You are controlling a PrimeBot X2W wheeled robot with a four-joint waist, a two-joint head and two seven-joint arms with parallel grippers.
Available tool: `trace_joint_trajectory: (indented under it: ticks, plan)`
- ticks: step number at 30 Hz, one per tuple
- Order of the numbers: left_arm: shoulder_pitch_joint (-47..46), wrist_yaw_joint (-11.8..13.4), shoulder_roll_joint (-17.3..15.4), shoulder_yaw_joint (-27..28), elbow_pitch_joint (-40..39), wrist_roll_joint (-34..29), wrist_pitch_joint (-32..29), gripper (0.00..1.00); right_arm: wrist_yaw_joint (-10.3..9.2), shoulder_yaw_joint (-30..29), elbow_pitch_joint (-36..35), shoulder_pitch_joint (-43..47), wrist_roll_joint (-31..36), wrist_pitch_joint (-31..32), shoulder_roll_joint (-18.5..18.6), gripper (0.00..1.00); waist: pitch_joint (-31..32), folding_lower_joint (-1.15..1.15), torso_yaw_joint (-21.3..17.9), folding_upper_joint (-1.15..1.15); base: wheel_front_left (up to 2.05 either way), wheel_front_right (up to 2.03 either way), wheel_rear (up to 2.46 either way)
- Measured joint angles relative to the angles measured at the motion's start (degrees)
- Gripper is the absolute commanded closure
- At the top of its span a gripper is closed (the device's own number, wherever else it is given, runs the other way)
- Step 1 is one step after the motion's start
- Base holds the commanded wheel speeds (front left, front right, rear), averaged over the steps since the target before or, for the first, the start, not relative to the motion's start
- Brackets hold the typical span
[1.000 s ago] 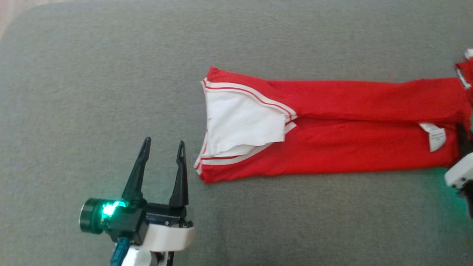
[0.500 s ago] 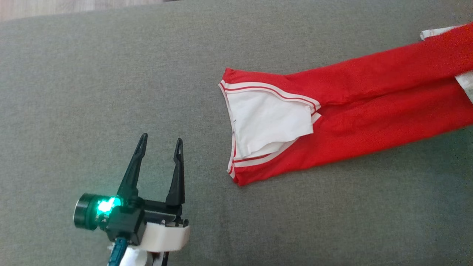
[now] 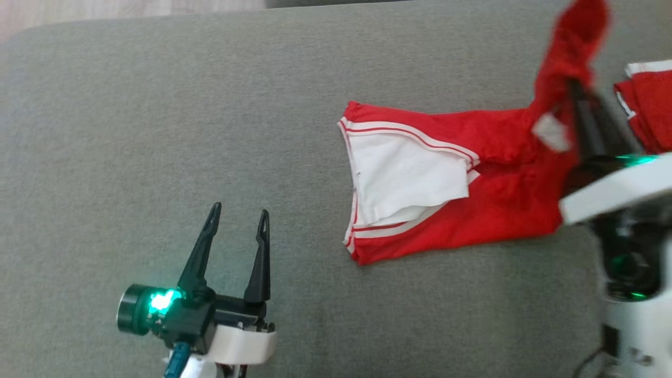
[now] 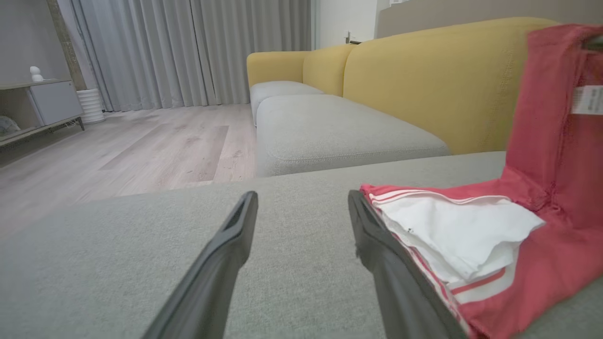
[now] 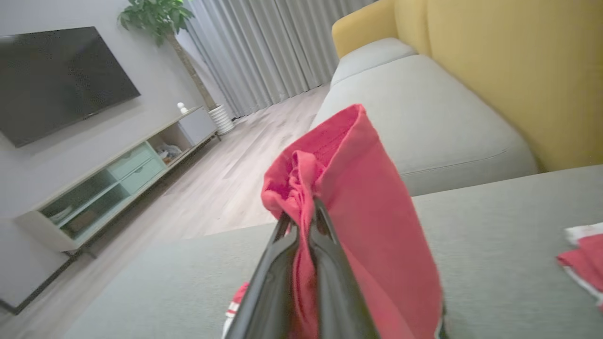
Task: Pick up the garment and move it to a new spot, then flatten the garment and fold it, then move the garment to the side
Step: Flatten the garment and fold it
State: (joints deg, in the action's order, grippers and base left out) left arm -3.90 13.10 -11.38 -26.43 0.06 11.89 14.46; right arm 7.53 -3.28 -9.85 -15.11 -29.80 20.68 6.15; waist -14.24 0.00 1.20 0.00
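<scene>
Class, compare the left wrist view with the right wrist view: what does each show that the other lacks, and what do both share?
Left wrist view: the open left gripper, plus the white care label on the red fabric garment. Right wrist view: the right gripper shut on that garment's bunched end, a black wall television, a leafy green plant. Shared: the garment, yellow fabric sofa back, grey pleated curtains, the grey upholstered cushion.
</scene>
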Motion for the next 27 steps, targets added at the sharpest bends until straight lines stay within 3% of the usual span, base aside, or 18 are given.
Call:
trace_joint_trajectory:
  ticks: [4,15,16,17,18,22,27]
  plan:
    - [0.0,-0.6,0.5,0.0,1.4,-1.0,0.0,0.00,0.00,5.1,1.8,-1.2,0.2,-0.5,-2.2,1.00,-0.1,0.00,1.6,0.00,0.00,0.00,0.00]
    - [0.1,-2.1,2.1,1.2,2.9,-2.4,0.0,0.00,0.00,21.2,14.5,0.3,-4.1,-8.2,-2.5,1.00,-0.9,0.00,4.4,0.00,0.00,0.00,0.00]
    - [0.1,-2.1,2.3,1.3,3.1,-2.4,0.0,0.00,0.00,22.4,15.6,0.3,-4.8,-8.9,-2.5,0.86,-0.9,0.00,4.4,0.00,0.00,0.00,0.00]
    - [0.1,-2.2,2.5,1.4,3.3,-2.5,0.0,0.00,0.00,23.6,16.7,0.3,-5.3,-9.6,-2.5,0.23,-1.0,0.00,4.4,0.00,0.00,0.00,0.00]
    - [0.1,-2.5,2.6,1.6,3.5,-2.5,0.0,0.00,0.00,24.9,17.6,0.2,-5.6,-10.7,-2.5,0.00,-1.0,0.00,4.4,0.00,0.00,0.00,0.00]
    - [0.0,-2.5,3.1,2.3,3.9,-3.0,0.0,0.00,0.00,28.0,18.3,-0.6,-9.2,-17.3,-2.5,0.00,-0.9,0.00,4.5,0.00,0.00,0.00,0.00]
    - [0.1,-2.6,3.6,3.4,3.8,-3.3,0.0,0.00,0.00,24.5,17.7,-2.9,-6.3,-23.8,-2.5,0.00,0.2,0.00,4.3,0.00,0.00,0.00,0.00]
